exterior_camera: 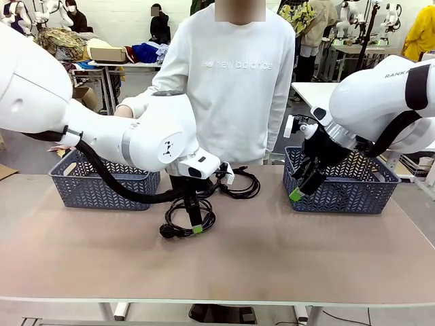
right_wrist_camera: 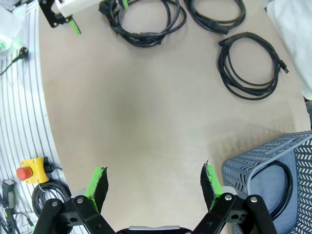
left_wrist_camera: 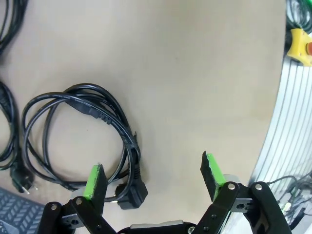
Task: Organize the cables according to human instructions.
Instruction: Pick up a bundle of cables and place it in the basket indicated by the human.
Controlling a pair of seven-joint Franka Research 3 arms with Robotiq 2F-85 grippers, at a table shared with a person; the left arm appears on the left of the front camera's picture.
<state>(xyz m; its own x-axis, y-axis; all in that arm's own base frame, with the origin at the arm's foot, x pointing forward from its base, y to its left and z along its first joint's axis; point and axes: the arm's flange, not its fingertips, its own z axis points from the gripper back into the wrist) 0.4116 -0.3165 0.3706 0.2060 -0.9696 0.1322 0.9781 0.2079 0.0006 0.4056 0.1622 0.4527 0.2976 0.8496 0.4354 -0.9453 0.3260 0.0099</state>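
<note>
Hovering spread wide and empty, the left gripper (left_wrist_camera: 152, 170) has the cable (left_wrist_camera: 129, 141) mostly outside one finger, so closing might catch only its plug (left_wrist_camera: 132, 191), unravelling the coil.

A left gripper (exterior_camera: 193, 219) points straight down onto a coiled cable (exterior_camera: 178, 227) at the middle of the table (exterior_camera: 285, 258). More cables (exterior_camera: 239, 183) lie just beyond it, in front of a person (exterior_camera: 234, 88) in a white sweatshirt. The right gripper (exterior_camera: 303, 186) hangs tilted before the right basket (exterior_camera: 357, 193). A left basket (exterior_camera: 95, 189) stands far left.
</note>
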